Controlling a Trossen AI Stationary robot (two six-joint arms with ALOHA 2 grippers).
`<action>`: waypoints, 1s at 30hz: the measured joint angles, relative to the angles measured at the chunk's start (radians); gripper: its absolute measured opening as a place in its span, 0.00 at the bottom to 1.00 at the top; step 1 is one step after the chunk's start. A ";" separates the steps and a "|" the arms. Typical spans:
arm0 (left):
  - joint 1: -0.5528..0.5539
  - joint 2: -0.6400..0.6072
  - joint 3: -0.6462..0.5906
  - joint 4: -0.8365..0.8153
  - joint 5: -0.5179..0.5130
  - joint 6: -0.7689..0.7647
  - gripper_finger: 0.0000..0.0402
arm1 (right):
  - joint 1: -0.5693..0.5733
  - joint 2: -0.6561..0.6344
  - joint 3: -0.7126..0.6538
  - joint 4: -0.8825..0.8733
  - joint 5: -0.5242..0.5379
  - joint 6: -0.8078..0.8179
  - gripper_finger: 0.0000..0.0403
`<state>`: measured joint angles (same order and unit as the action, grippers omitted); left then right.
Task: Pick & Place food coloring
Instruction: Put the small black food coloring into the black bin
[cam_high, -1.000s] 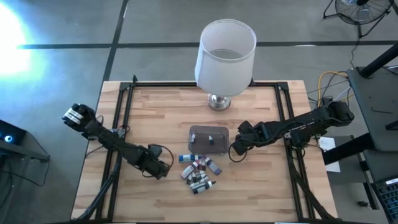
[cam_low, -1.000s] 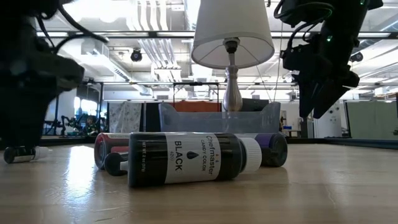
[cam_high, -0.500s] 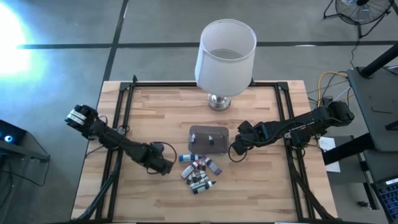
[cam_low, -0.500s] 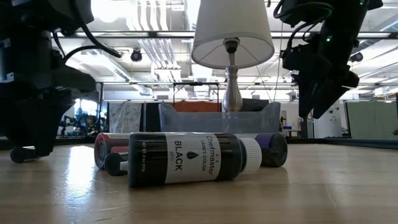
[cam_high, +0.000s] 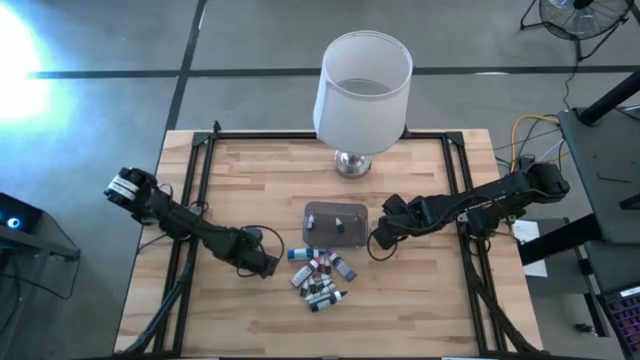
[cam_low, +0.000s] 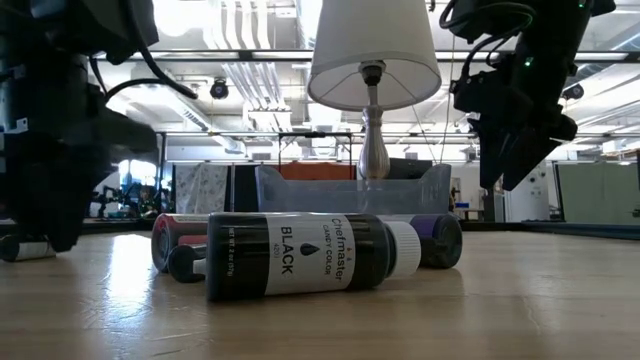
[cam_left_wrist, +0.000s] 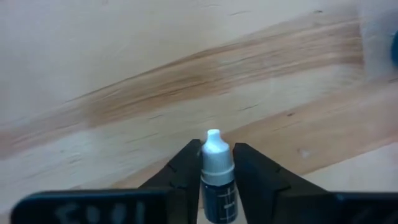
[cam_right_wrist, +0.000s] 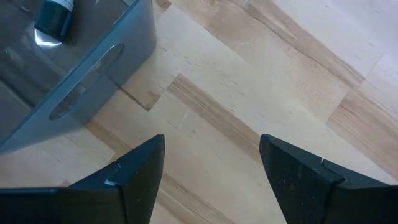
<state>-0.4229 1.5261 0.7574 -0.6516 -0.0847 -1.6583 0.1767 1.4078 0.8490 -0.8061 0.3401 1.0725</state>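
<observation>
Nearest the front edge of the pale wooden plank table (cam_high: 250, 190), a cluster of tiny food-coloring bottles (cam_high: 320, 278) lies on its side, white and dark bodies with coloured caps; the low view shows a black-labelled dark bottle with a white cap (cam_low: 310, 256) foremost, others touching behind it. Just left of the cluster, the left gripper (cam_high: 268, 267) is clamped on one small dark bottle with a white dropper tip (cam_left_wrist: 216, 180), tip protruding forward between the fingers, low over bare wood; this grip along the body probably keeps the bottle level for carrying to the container. Immediately beyond the cluster stands the small greyish translucent rectangular tub (cam_high: 336, 224), the likely destination, with at least one bottle (cam_right_wrist: 55, 17) already inside. Beside the tub's right wall, the right gripper (cam_right_wrist: 211, 168) hovers above the table with fingers spread and empty, apparently waiting clear of the left arm's path. Farthest back, a white-shaded lamp on a metal base (cam_high: 360, 95) stands at the far edge, well apart.
</observation>
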 joint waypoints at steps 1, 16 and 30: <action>0.000 0.000 0.000 0.001 -0.002 0.004 0.13 | 0.001 -0.001 0.000 0.001 0.000 0.000 0.64; 0.003 -0.087 0.192 0.035 -0.355 0.183 0.09 | 0.028 -0.289 0.022 0.012 0.275 0.001 0.59; 0.344 0.056 0.276 0.618 -0.321 0.812 0.14 | 0.035 -0.445 0.019 -0.010 0.306 -0.059 0.58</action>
<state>-0.0793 1.5817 1.0336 -0.0341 -0.4058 -0.8463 0.2114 0.9632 0.8684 -0.8165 0.6464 1.0134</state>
